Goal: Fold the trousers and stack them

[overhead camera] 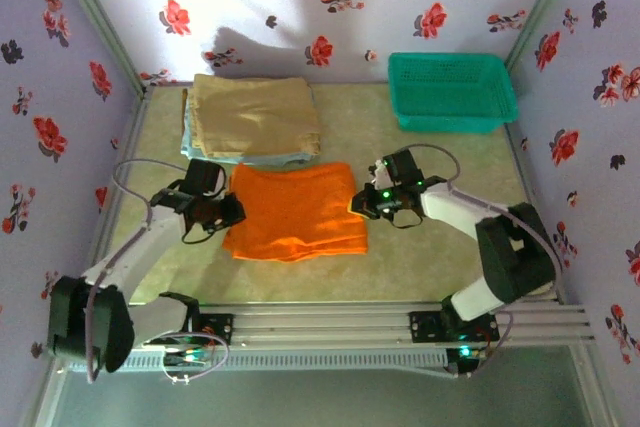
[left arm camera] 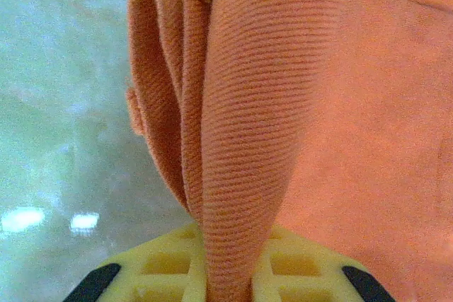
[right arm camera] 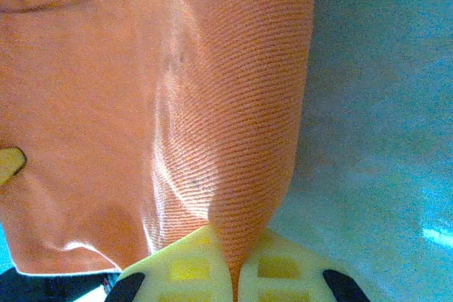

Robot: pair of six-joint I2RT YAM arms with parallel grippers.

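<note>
The trousers (overhead camera: 295, 212) are held folded into a thick orange rectangle above the counter (overhead camera: 420, 247), a broad pale surface walled in by flowered panels. The rectangle is held near the middle of the counter, a little left of centre and nearer the front rail than the back wall. Its far edge is just beside the stack behind it, and I cannot tell whether the two touch.

That stack sits at the back left. It is a folded tan cloth (overhead camera: 255, 117) resting on a folded light blue cloth (overhead camera: 192, 147), which shows as a narrow margin along the left and front. At the back right, well apart from the trousers, stands a green mesh basket (overhead camera: 455, 119), upright.

The left arm (overhead camera: 140, 247) reaches in from the front left corner and the right arm (overhead camera: 500, 247) from the front right.

The left fingers (overhead camera: 232, 211) are at the left edge of the trousers, clenched on it. The left wrist view shows several layers of ribbed orange cloth pinched between them and curling up. The right fingers (overhead camera: 360, 203) are at the right edge, clamped tight on a ridge of the same cloth.
</note>
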